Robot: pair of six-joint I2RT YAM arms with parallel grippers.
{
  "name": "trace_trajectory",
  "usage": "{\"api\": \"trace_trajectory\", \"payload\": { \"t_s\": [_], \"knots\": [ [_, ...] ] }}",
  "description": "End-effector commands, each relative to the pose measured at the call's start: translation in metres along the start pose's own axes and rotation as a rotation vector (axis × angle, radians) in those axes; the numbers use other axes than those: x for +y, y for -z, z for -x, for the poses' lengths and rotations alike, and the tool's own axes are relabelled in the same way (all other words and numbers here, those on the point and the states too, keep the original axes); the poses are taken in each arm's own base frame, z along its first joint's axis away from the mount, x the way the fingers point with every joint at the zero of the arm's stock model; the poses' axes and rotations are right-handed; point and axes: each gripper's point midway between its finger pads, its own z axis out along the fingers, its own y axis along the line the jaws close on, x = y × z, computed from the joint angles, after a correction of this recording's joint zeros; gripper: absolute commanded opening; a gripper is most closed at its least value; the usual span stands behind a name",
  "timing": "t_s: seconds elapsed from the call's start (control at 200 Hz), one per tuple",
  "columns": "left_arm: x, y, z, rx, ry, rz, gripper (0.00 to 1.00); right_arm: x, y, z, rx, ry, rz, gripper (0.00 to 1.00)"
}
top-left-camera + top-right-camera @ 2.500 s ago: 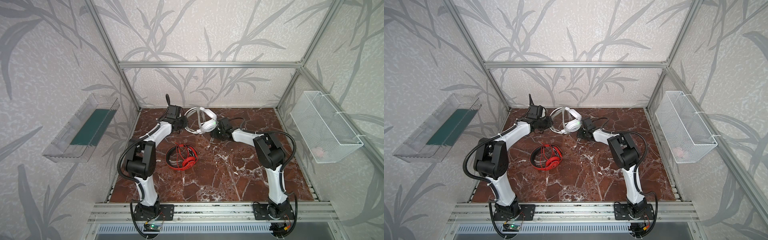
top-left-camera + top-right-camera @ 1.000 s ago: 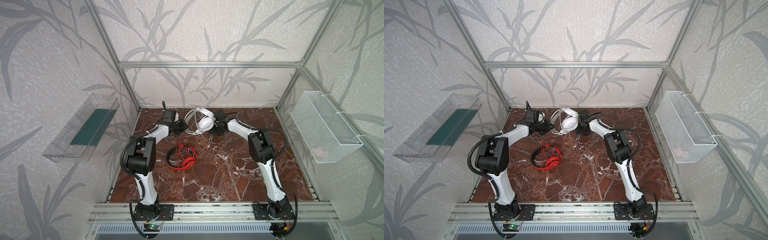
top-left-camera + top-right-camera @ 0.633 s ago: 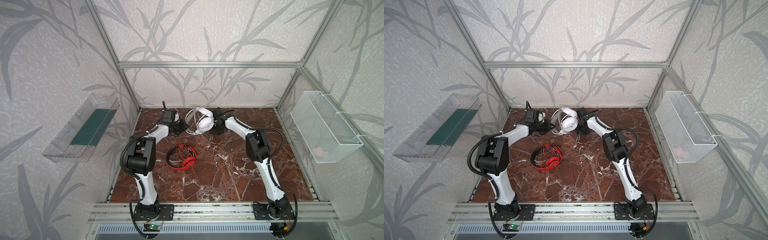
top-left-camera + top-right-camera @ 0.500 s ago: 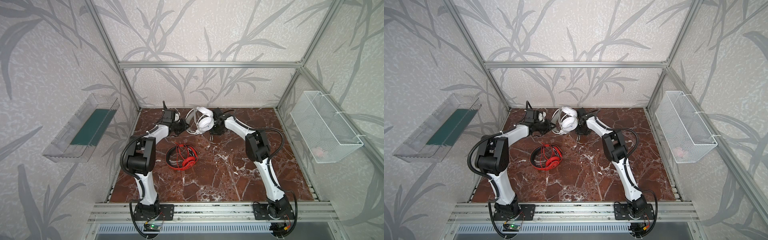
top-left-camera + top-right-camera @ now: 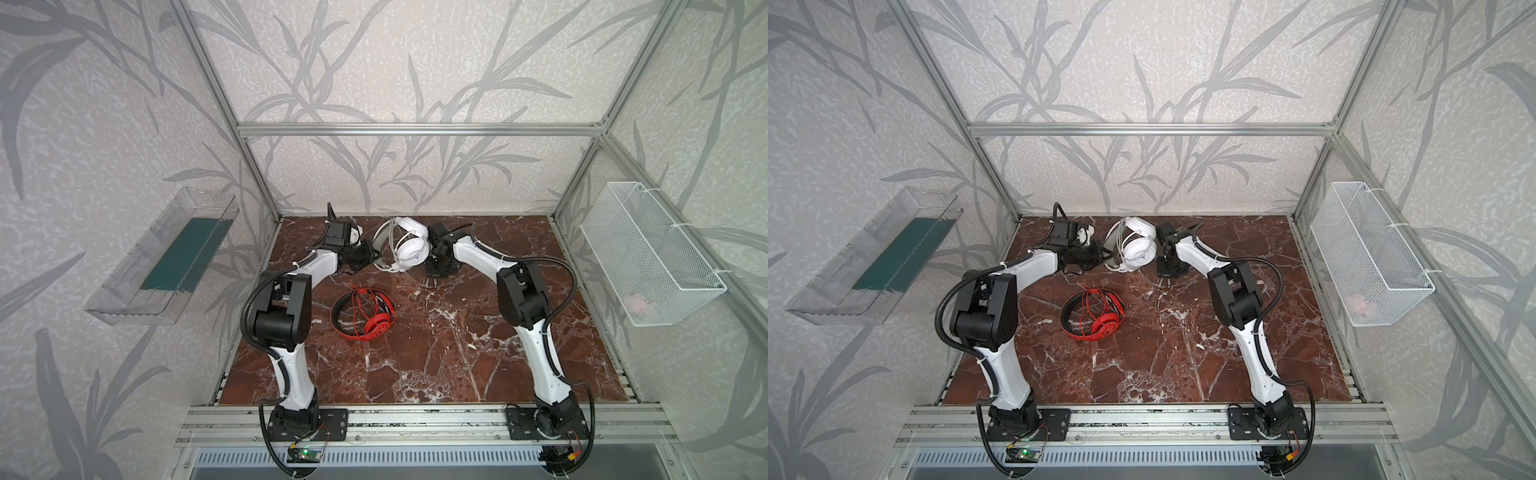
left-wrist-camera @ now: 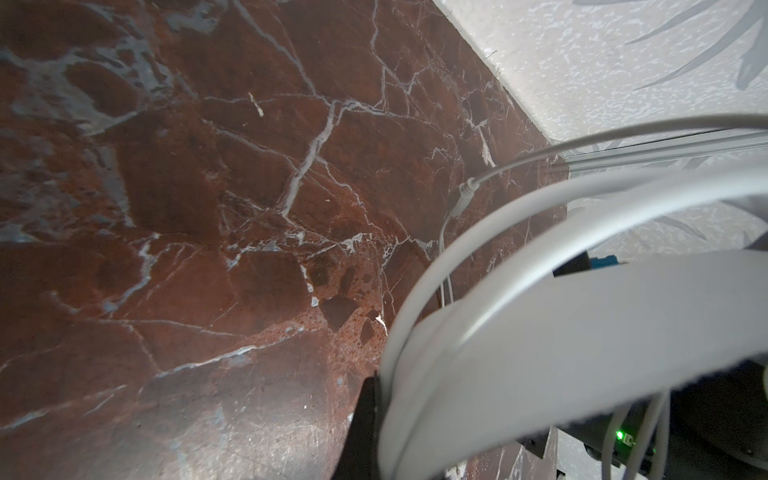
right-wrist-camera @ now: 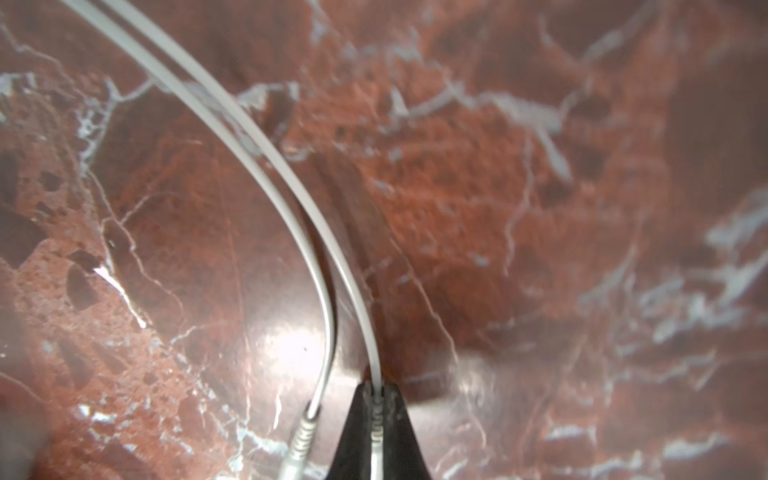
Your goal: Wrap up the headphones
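Red headphones (image 5: 360,308) lie flat mid-bench, nearest the arm bases, with thin red cable looped across the band. Neither arm touches them. Can't tell if that wrap is tight.

Further back, the right end effector (image 7: 376,395) points down at the bench (image 5: 436,361). Its jaws are closed on one strand of the white cable (image 7: 286,195), right at a ribbed plug end. A second strand with a loose plug (image 7: 301,438) hangs just beside it, ungripped.

White headphones (image 5: 407,245) sit at the back of the bench near the rear wall, between the two end effectors. Left end effector (image 5: 369,255) is closed on their headband (image 6: 582,345). Cable loops lie over the band next to the one finger (image 6: 363,419) in view.

Risks, my read:
- The pinch is on a thin round cable, so a pull could slip it out and the loops go slack.
- A hard tug could drag the band out of the left grip or twist the pair.
- The loose plug strand could snag on the earcup or catch under a loop.
- Loops near the band's edge could slide off.
- The rear wall is close, so there is little swing room.
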Motion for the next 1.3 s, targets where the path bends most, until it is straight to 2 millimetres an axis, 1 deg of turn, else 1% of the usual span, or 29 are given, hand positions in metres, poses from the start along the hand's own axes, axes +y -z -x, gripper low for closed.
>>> {"api": "trace_trajectory", "payload": {
  "t_s": [0.0, 0.09, 0.19, 0.245, 0.34, 0.425, 0.57, 0.645, 0.82, 0.93, 1.005, 1.16, 1.295],
  "knots": [
    [-0.023, 0.009, 0.009, -0.024, -0.03, -0.059, 0.0, -0.038, -0.049, -0.086, 0.291, 0.0, -0.126, 0.0],
    [-0.021, 0.009, 0.008, -0.019, -0.026, -0.054, 0.0, -0.036, -0.048, -0.093, 0.3, 0.013, -0.102, 0.0],
    [-0.019, 0.009, 0.009, -0.024, -0.02, -0.044, 0.0, -0.034, -0.044, -0.096, 0.283, 0.039, -0.068, 0.0],
    [-0.019, 0.009, 0.011, -0.036, -0.01, -0.043, 0.0, -0.03, -0.04, -0.096, 0.257, 0.06, -0.032, 0.0],
    [-0.02, 0.009, 0.017, -0.062, 0.019, -0.042, 0.0, -0.021, -0.029, -0.096, 0.183, 0.096, 0.046, 0.0],
    [-0.018, 0.008, 0.022, -0.09, 0.048, -0.038, 0.0, -0.016, -0.019, -0.099, 0.134, 0.11, 0.097, 0.0],
    [-0.017, 0.005, 0.027, -0.123, 0.067, -0.021, 0.0, -0.005, -0.003, -0.111, 0.098, 0.176, 0.181, 0.0],
    [-0.016, 0.002, 0.025, -0.118, 0.067, 0.006, 0.0, 0.001, 0.003, -0.12, 0.094, 0.23, 0.208, 0.0],
    [-0.011, -0.008, 0.017, -0.105, 0.04, 0.094, 0.0, 0.023, 0.024, -0.138, 0.087, 0.332, 0.32, 0.0],
    [-0.005, -0.012, 0.016, -0.102, 0.042, 0.142, 0.0, 0.032, 0.039, -0.147, 0.074, 0.372, 0.392, 0.0],
    [-0.006, -0.016, 0.017, -0.1, 0.039, 0.152, 0.0, 0.036, 0.048, -0.152, 0.066, 0.409, 0.421, 0.0],
    [-0.006, -0.024, 0.012, -0.08, -0.019, 0.225, 0.0, 0.045, 0.068, -0.159, 0.047, 0.494, 0.472, 0.0],
    [0.001, -0.032, 0.002, -0.042, -0.074, 0.332, 0.0, 0.054, 0.087, -0.161, 0.011, 0.559, 0.526, 0.0]
  ]
}}
